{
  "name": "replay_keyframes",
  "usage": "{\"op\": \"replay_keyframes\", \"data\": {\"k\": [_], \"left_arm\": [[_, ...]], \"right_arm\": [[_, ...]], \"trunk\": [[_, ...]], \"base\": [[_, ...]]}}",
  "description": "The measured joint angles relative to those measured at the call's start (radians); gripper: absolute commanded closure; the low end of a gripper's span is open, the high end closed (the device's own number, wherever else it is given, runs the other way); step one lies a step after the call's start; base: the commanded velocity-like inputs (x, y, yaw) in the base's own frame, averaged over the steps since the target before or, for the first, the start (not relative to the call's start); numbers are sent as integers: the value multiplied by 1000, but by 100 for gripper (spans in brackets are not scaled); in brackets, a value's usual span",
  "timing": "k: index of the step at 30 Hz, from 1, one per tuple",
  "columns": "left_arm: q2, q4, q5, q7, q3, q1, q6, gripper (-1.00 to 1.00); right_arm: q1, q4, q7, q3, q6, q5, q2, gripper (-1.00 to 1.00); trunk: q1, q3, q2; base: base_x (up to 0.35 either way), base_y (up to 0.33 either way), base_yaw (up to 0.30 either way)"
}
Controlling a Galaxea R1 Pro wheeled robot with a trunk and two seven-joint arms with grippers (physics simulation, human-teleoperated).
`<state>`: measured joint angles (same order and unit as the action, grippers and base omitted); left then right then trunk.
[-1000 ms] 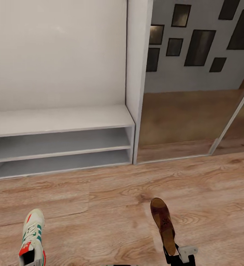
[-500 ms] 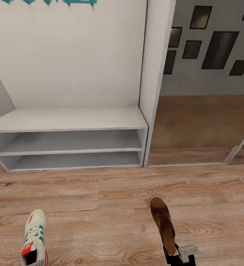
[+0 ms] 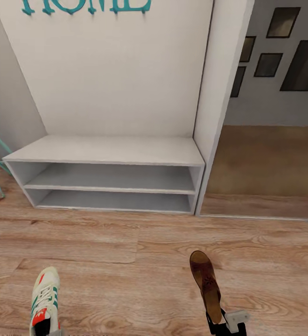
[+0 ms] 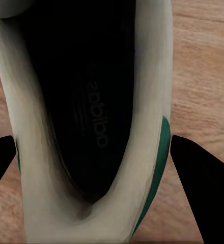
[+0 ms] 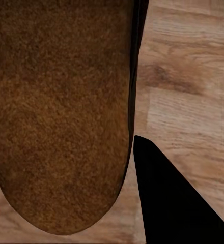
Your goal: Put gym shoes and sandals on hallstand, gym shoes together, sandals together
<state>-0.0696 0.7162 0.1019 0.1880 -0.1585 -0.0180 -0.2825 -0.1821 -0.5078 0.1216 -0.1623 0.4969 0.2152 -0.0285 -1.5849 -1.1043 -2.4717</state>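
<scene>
The floor (image 3: 126,261) is filling the lower half of the head view, and the rack (image 3: 107,151) is standing against the wall ahead, its whole width now showing. A second ago only its right part was in the picture; since then the whole picture has been sliding right and down, bringing in the rack's left end and teal lettering (image 3: 86,5) above, so the camera is turning, not the furniture. Both shelf rows and the top board are showing no shoes.

The sneaker (image 3: 44,298) and the sandal (image 3: 206,284) are keeping the same places low in the head view while everything else shifts, which suggests each is being carried with the robot. The right pincer (image 3: 225,323) is sitting at the sandal's heel, closed on it by the look of the head view. In the right wrist view the sandal's insole (image 5: 61,112) is lying close against one dark finger (image 5: 168,198). In the left wrist view the sneaker's opening (image 4: 86,101) is sitting between two dark fingertips (image 4: 198,173) set just beside its sides; whether they are gripping cannot be told.

The robot is probably lining up on the rack to set both shoes down; the second sneaker and sandal would remain
</scene>
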Motion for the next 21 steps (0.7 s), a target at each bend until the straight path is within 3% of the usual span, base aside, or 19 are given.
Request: {"op": "replay_keyframes", "data": {"k": [21], "left_arm": [[-4,-2,14,-9,10,0,-4,100]], "right_arm": [[0,1,0,0,0,-1,2,100]], "trunk": [[0,16,0]], "base": [[19,19,247]]}}
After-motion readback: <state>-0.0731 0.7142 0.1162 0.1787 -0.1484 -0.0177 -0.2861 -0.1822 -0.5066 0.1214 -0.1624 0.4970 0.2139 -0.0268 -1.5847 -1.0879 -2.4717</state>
